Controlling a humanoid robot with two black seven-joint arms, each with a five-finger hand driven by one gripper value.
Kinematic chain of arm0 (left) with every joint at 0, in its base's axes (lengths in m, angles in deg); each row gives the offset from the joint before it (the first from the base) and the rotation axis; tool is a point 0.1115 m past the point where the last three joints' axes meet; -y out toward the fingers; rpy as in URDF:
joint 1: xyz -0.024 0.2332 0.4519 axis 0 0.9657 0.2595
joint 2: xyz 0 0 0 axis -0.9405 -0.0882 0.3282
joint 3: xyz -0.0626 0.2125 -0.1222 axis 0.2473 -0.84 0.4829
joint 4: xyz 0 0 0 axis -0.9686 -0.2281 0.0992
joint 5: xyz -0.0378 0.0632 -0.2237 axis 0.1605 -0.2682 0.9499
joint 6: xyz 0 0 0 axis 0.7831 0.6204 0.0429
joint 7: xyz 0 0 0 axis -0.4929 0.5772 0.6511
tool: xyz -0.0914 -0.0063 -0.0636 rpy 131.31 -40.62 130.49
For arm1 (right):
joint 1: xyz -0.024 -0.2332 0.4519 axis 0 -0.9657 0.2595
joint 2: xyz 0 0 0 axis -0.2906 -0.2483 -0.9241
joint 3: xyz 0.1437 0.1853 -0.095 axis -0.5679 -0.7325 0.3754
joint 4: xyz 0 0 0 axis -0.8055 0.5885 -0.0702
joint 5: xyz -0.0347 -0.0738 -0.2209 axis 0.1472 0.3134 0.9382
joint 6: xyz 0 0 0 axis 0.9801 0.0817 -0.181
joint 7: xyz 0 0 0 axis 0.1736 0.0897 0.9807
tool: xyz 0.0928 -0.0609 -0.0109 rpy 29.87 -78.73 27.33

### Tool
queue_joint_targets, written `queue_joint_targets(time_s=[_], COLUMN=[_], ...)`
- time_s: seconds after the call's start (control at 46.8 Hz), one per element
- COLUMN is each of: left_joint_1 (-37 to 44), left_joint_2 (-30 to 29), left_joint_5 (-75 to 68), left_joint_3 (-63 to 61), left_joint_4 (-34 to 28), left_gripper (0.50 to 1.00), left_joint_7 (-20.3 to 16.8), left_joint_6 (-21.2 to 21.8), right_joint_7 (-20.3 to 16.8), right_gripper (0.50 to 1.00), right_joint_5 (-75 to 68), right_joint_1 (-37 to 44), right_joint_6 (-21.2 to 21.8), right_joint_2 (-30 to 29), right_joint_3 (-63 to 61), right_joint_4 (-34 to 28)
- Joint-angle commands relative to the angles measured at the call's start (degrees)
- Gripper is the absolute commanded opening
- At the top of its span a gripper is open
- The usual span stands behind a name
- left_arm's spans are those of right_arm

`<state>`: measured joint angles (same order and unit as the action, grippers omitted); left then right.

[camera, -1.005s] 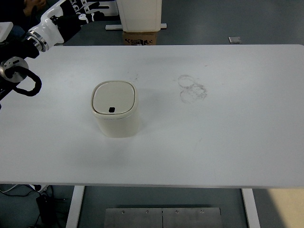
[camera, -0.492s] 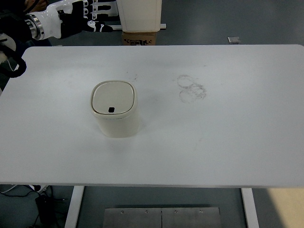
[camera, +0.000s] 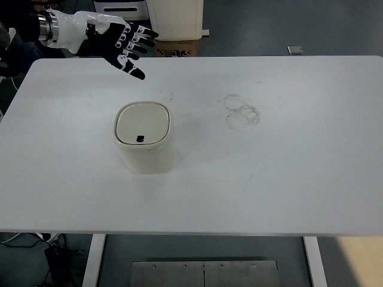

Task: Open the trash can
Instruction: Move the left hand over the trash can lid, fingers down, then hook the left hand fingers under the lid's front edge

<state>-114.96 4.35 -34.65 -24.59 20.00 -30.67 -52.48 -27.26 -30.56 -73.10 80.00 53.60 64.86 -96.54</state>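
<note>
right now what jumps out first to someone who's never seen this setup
The cream trash can stands alone left of centre on the white table, its lid closed with a small dark button near the front edge. The left hand hovers above the table's far left corner with its black-and-white fingers spread, apart from the can. Faint ring-shaped smudges mark the tabletop to the can's right.

light: bright, even, from overhead | glare: none on the white table (camera: pixel 287 179) | shadows: soft, faint one right of the trash can (camera: pixel 144 137) | focus: sharp across the frame | motion blur: none visible | edge distortion: slight
</note>
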Motion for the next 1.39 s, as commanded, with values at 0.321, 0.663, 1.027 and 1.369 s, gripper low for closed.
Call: queue_joint_targets(time_s=[0.321, 0.663, 1.027, 1.369], left_joint_1=[-5.1, -9.23, -11.08, -11.34], left_joint_2=[-0.51, -0.77, 1.96, 2.31], left_joint_5=[-11.25, -17.31, -16.52, -16.52], left_joint_3=[-2.96, -6.29, -11.04, -12.71], left_joint_4=[5.01, 9.23, 14.58, 18.37], left_gripper=[1.0, 1.0, 1.0, 1.0], left_joint_7=[2.55, 3.08, 2.91, 2.91], left_joint_6=[-5.14, -5.14, -5.14, -5.14], right_joint_7=[0.0, 0.0, 0.0, 0.0], right_gripper=[0.991, 0.991, 0.991, 0.991], right_joint_5=[-0.01, -0.01, -0.01, -0.01], right_joint_1=[0.0, 0.0, 0.0, 0.0], right_joint_6=[0.0, 0.0, 0.0, 0.0], right_joint_2=[0.0, 0.0, 0.0, 0.0], right_joint_3=[0.01, 0.01, 0.01, 0.01], right_joint_4=[-0.01, -0.01, -0.01, -0.01])
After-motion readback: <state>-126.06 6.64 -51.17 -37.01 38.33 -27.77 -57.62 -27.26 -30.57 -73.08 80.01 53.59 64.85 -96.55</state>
